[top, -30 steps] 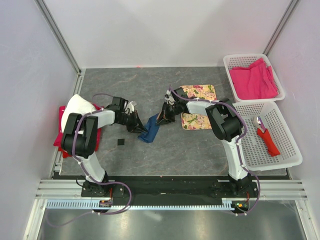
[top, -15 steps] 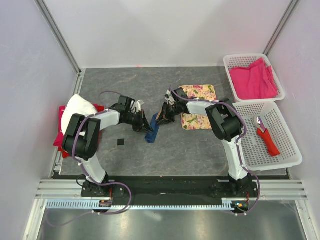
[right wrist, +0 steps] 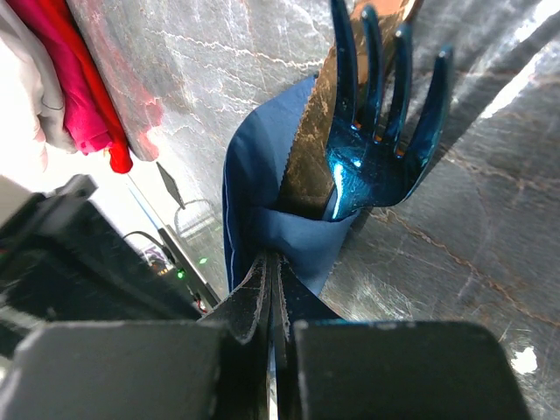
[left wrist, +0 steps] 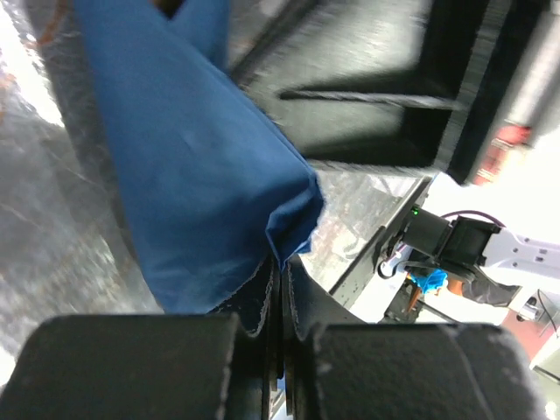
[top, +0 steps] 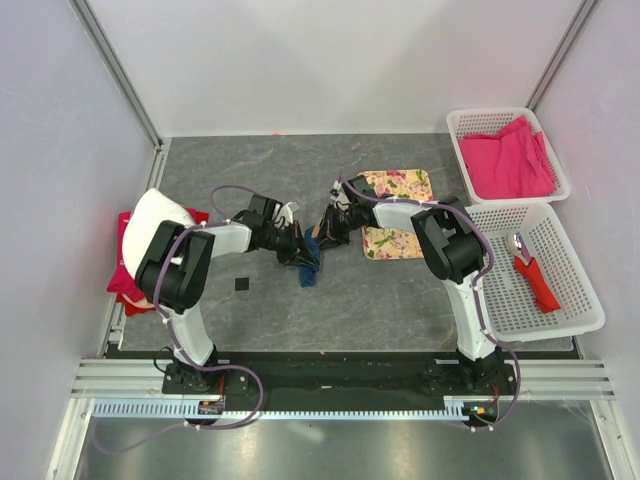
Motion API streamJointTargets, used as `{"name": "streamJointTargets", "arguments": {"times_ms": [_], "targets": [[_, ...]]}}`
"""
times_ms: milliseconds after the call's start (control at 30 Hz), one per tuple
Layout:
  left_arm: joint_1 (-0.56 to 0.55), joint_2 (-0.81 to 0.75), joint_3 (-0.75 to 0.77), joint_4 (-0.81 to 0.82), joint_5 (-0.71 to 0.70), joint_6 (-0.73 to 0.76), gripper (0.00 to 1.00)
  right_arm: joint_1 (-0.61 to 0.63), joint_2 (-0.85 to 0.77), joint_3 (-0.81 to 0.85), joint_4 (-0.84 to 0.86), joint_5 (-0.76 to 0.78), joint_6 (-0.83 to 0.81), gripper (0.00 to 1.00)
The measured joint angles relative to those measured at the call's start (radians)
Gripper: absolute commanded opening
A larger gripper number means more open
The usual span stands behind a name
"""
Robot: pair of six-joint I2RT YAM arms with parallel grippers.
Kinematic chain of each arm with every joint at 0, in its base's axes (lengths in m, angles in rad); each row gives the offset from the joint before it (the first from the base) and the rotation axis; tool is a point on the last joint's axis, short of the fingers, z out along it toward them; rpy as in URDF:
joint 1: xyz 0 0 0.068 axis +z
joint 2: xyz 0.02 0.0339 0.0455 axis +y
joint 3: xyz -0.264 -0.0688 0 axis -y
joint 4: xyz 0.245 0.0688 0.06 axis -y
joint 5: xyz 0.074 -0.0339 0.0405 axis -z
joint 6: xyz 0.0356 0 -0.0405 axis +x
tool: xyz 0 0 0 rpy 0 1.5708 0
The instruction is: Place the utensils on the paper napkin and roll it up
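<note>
Left gripper (left wrist: 282,293): jaws pressed together on a folded corner of the cloth-like sheet, with nothing else in their hold.

Paper napkin (top: 308,266): dark blue and bunched into a narrow strip on the grey table (top: 400,300). It lies between the two grippers, just left of the floral mat (top: 398,215).

Utensils: a bright-blue fork (right wrist: 378,144) and a bronze-looking serrated knife (right wrist: 313,149) lie side by side inside the napkin's fold. The tines and the blade stick out past the edge of the sheet.

Right gripper (right wrist: 271,276): closed to a thin slit on the napkin's edge, right under the fork's neck. It grips the sheet; whether it also pinches a handle cannot be told.

Long axis: in the right wrist view the fork and knife run straight away from the right fingers. In the top view the strip runs roughly far to near, its far end leaning right.

Nearer arm: both touch the napkin. The right holds it at the utensil end and the left holds the looser near-left part.

Coming move: probably the roll has to turn about that far-to-near axis, so the left hand would carry its fold rightward over the cutlery.

Risk: the exposed tines could slide out of the open end.
</note>
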Motion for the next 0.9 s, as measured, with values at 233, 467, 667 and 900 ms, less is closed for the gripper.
{"name": "streamJointTargets", "arguments": {"times_ms": [233,467,667,900], "targets": [[-0.003,0.072,-0.011,0.035,-0.005,-0.021,0.02,0.000,0.000,0.000,0.000,0.000,0.000,0.05],[-0.003,0.077,-0.026,0.066,-0.005,-0.035,0.02,0.006,-0.006,0.030,-0.056,0.029,-0.044,0.14],[-0.006,0.078,-0.026,0.068,-0.008,-0.045,0.02,0.007,-0.013,0.094,-0.202,0.103,-0.143,0.24],[-0.007,0.078,-0.029,0.069,-0.006,-0.048,0.02,-0.034,-0.028,0.143,-0.347,0.150,-0.249,0.35]]}}
